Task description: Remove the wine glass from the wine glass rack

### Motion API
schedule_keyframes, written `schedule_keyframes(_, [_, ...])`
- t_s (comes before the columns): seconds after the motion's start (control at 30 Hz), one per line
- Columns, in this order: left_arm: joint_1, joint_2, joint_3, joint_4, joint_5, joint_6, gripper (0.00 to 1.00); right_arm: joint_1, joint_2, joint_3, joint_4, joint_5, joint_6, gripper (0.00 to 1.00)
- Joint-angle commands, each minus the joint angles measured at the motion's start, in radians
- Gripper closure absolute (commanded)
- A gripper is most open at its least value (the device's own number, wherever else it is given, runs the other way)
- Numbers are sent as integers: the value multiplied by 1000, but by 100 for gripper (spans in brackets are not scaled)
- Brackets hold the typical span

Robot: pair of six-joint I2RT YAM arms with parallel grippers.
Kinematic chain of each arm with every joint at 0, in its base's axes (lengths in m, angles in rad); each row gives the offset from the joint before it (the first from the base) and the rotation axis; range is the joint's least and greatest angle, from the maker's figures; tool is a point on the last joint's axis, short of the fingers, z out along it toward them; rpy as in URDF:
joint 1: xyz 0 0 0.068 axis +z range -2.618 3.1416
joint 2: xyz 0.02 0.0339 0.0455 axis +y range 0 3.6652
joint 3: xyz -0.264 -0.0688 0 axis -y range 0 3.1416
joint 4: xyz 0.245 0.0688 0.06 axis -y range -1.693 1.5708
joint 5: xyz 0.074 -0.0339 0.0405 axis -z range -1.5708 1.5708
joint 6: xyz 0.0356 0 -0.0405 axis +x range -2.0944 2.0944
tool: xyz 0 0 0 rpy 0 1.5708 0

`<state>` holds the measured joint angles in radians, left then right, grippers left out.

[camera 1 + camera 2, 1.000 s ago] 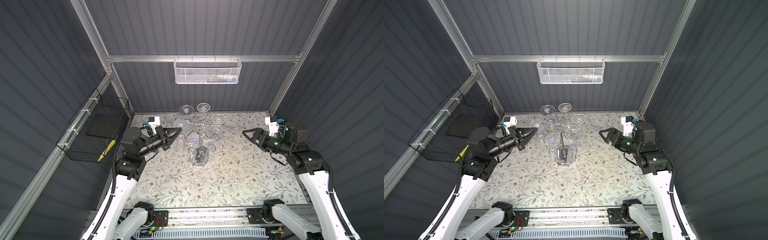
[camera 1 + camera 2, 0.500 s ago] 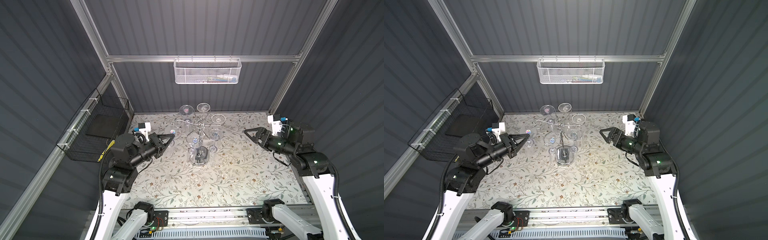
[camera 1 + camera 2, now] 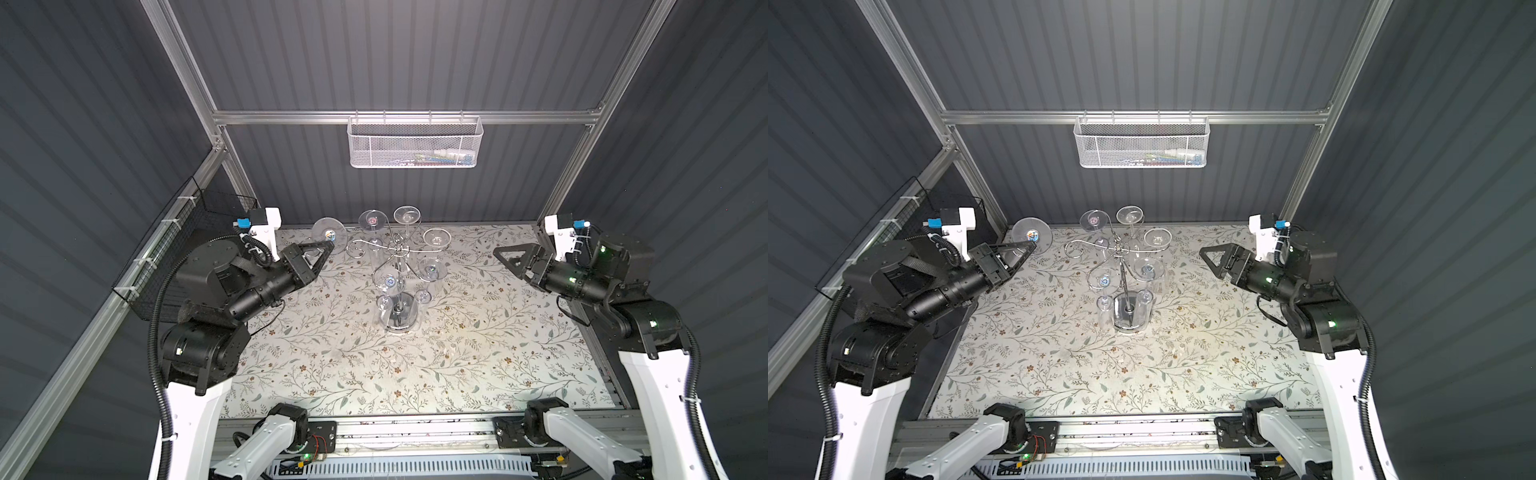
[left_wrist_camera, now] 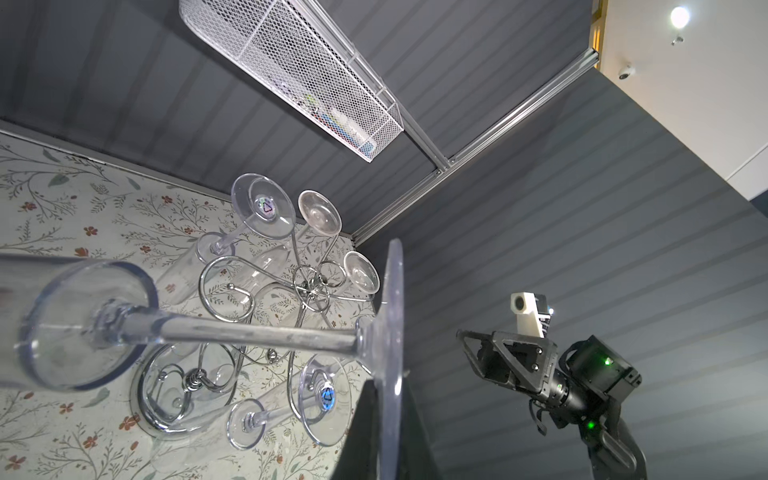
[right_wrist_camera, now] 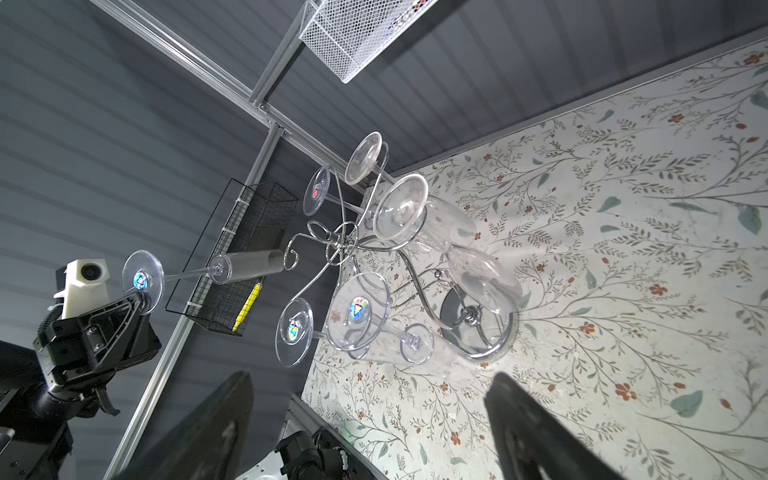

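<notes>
- left gripper (image 3: 327,246): jaws clamped on the foot disc of the wine glass (image 3: 329,232), which is held in the air sideways, just left of the rack arms
- wine glass rack (image 3: 405,320): middle of table (image 3: 498,353), five glasses (image 3: 432,268) hanging
- right gripper (image 3: 505,258): jaws apart, empty, well right of rack

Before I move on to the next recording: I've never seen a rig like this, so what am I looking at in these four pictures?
Two robot arms work over a flowered tablecloth. Two pictures look down on the whole scene from overhead; the other two come from a camera on each arm's wrist. In the middle stands a chrome wine glass rack with five glasses hanging foot-up. The left arm has its jaws shut on the foot of a sixth wine glass, held foot-up beside the rack. The right arm is off to the side, jaws open and empty.
</notes>
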<state>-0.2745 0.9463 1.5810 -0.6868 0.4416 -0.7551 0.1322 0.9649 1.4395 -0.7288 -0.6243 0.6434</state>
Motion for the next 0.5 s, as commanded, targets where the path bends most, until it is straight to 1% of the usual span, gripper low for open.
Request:
schedule_keyframes(0.0, [-3,35,68,3,40,143,100,9,21,56,-1,-44,-17,11])
schedule_keyframes(0.13, [-3,86,135,22,80,254,100,19,58,121,10,-64,-15,13])
schedule_keyframes(0.27, [-3,118,146,118,142,385,100,45,112,192,55,-98,5,15])
schedule_keyframes(0.33, [-3,139,143,174,186,455,100,75,148,243,64,-114,11,16])
schedule_keyframes(0.4, [-3,163,131,242,244,531,100,120,225,314,60,-123,0,17])
schedule_keyframes(0.47, [-3,174,103,338,291,577,100,163,280,388,46,-135,-10,17])
